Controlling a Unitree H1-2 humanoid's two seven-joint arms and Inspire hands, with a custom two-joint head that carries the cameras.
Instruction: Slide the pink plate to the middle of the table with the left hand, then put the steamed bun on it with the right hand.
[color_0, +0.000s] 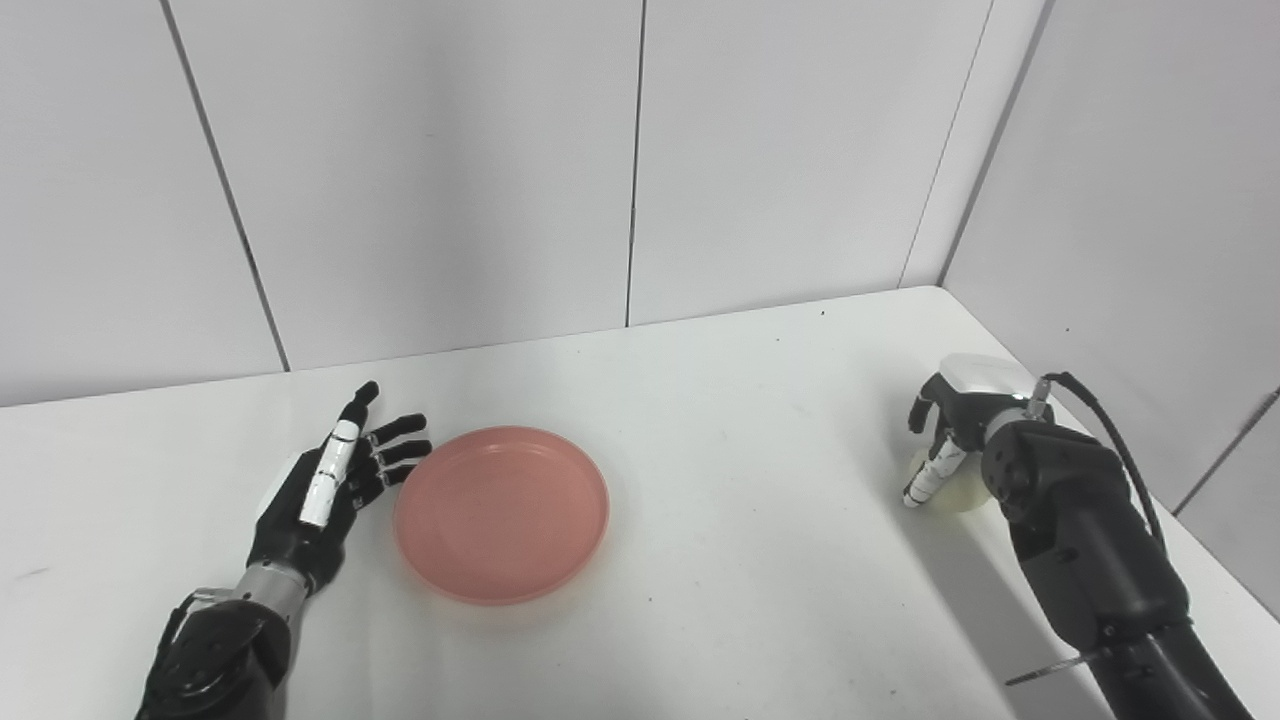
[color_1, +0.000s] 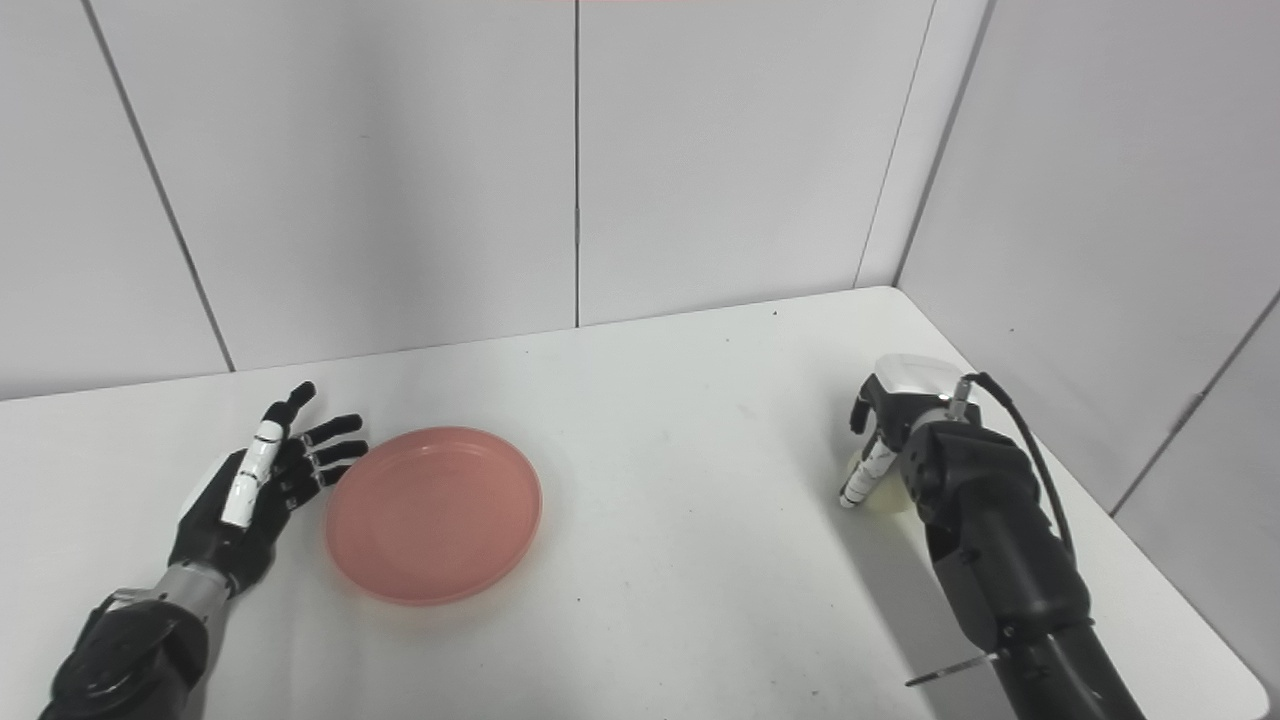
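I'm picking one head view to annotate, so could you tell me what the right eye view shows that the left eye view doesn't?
Only the right eye view shows the table's near right corner and edge. Only the left eye view shows more wall and table left of the left hand. Both show the pink plate, empty, beside that open hand, and the right hand over the steamed bun, its grip unclear.

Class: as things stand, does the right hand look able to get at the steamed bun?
Probably yes. The right hand is already at the steamed bun, fingers curled over it, with nothing between them; whether it grips yet is unclear.
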